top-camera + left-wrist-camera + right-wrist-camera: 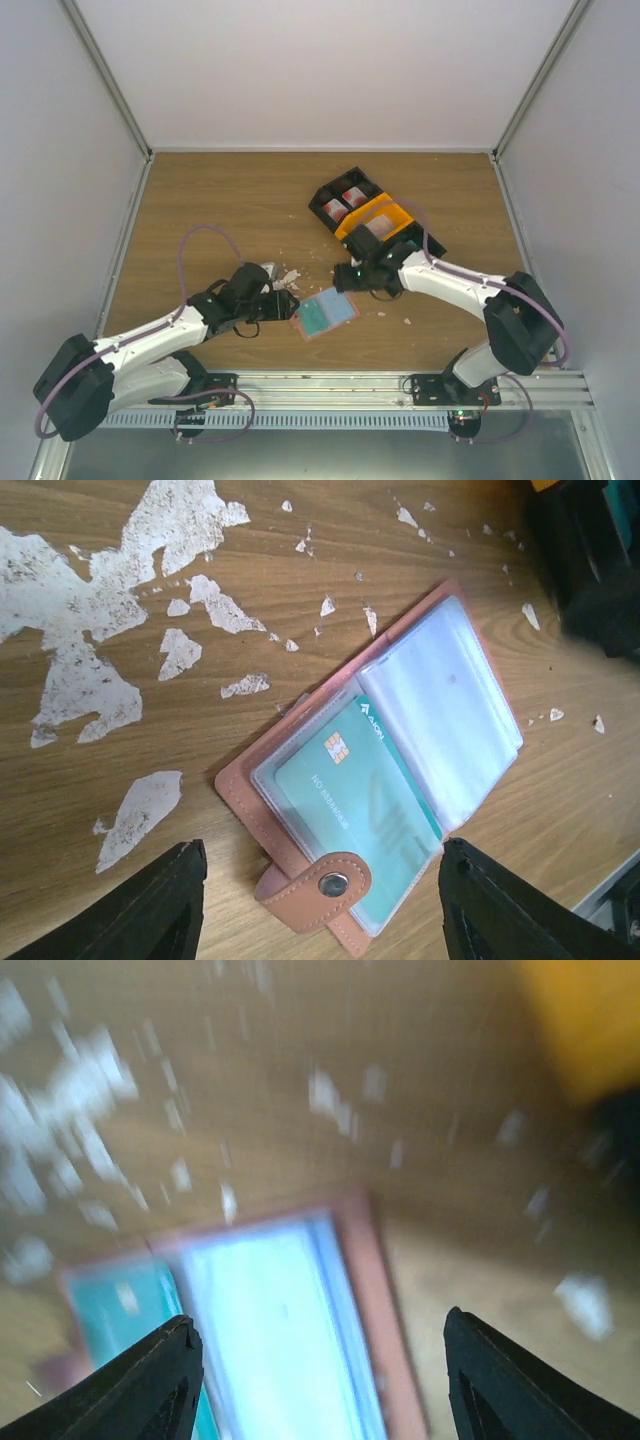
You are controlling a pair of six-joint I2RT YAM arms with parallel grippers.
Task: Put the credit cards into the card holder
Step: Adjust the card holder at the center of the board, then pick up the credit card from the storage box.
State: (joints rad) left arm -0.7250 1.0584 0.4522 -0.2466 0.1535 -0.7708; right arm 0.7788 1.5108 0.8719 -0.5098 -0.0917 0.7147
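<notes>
So, card holder (326,315): lies spread open and flat on the table (220,200), near the front edge, between the two grippers.
Teal card (350,800): tucked in a clear sleeve on one half of the holder, chip face up; the other half shows only clear sleeves (440,720).
Snap strap (320,880): folded over the holder's near edge in the left wrist view, its metal stud facing up.
Left gripper (283,305): jaws spread wide with nothing between them; it sits low, just beside the holder's left edge. From its own camera the strap end of the holder falls in the gap between the fingers (150,910).
Right gripper (348,280): jaws also spread and empty, above the holder's far corner. Its wrist view is blurred, yet the pink edge and clear sleeve show between the fingers (150,1380).
White-and-red cards (335,208): in the black bin (322,195) behind the right gripper, well apart from the holder.
Orange bin (400,212): touching the black bin, on its right side.
White flakes (80,600): scattered over the wood around the holder.
</notes>
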